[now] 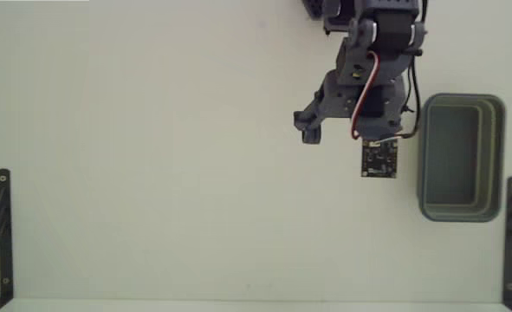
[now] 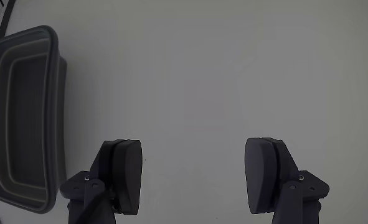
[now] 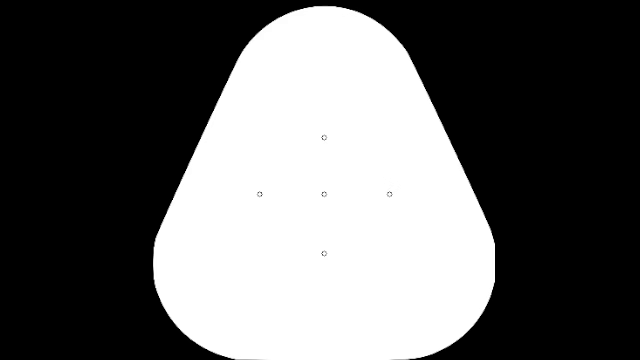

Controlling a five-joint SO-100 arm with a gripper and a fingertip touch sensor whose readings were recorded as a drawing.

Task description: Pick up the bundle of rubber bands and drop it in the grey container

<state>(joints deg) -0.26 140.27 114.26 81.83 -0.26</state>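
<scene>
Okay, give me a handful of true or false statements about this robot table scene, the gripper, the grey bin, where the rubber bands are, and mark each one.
1. The gripper is open with nothing between its fingers. True.
2. The grey container sits right of the arm in the fixed view. True.
3. The bundle of rubber bands lies in plain sight on the table. False: no view shows it.
4. The container is tipped on its side. False: it stands upright, hollow facing up.
5. In the wrist view the container is at the left edge. True.
</scene>
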